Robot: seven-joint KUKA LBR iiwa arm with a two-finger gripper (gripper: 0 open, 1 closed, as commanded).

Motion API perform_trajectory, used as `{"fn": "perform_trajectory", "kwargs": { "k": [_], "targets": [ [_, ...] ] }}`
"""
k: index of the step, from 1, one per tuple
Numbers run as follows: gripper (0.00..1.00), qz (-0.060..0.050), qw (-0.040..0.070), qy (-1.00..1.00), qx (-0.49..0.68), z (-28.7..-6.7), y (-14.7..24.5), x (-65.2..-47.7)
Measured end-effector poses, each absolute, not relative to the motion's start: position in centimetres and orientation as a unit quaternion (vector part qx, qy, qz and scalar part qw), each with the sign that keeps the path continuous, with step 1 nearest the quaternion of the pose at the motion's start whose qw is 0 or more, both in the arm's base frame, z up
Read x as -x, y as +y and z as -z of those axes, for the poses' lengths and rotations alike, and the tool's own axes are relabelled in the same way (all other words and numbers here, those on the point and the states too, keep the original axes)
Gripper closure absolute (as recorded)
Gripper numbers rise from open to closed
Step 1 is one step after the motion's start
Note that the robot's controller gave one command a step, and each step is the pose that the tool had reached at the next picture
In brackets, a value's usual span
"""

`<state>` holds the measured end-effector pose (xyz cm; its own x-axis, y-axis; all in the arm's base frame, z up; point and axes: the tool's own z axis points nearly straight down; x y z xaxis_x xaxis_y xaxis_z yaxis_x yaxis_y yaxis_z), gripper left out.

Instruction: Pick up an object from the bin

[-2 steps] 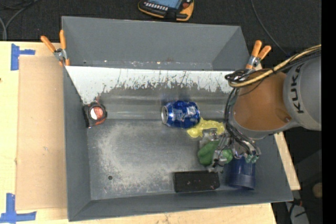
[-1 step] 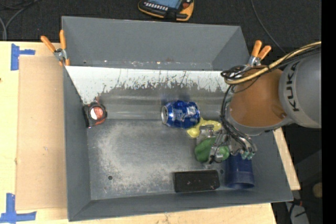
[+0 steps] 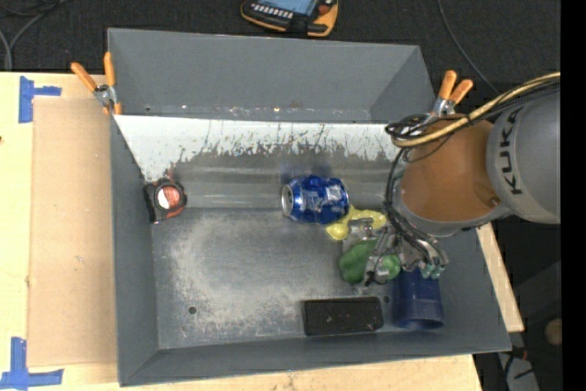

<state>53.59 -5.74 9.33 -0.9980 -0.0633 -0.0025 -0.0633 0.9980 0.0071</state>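
- The bin (image 3: 229, 288) is grey metal with sloped walls; its things lie mostly in the right half of the floor.
- The arm (image 3: 449, 179) comes in over the right rim, and its orange-brown wrist cover hangs above the right side of the floor.
- The cup (image 3: 419, 302), dark blue, sits by the right wall near the front, just beside the gripper.
- The can (image 3: 314, 199), blue and crushed, lies on its side at mid-floor near the back wall, left of the gripper and apart from it.
- The slab (image 3: 342, 317), black and flat, lies along the front edge, just below the green lump.
- The gripper (image 3: 383, 259) is low over the right front of the floor; whether it is spread or pressed together cannot be told.
- The green lump (image 3: 355, 265) is rounded, glossy and leaf-green. It lies right of centre towards the front, directly beneath the gripper and showing on its left side, between the slab and the yellow lump.
- The yellow lump (image 3: 352, 224), small and pale, touches the green lump's back edge, beside the can.
- The tape measure, black with a red and white round label, rests against the left wall, well apart.
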Motion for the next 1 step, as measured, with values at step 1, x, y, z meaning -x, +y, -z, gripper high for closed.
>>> {"fn": "perform_trajectory", "kwargs": {
  "k": [1],
  "targets": [
    [1.00,-0.004,0.001,0.999,0.034,-23.95,-5.40,-53.42]
  ]
}}
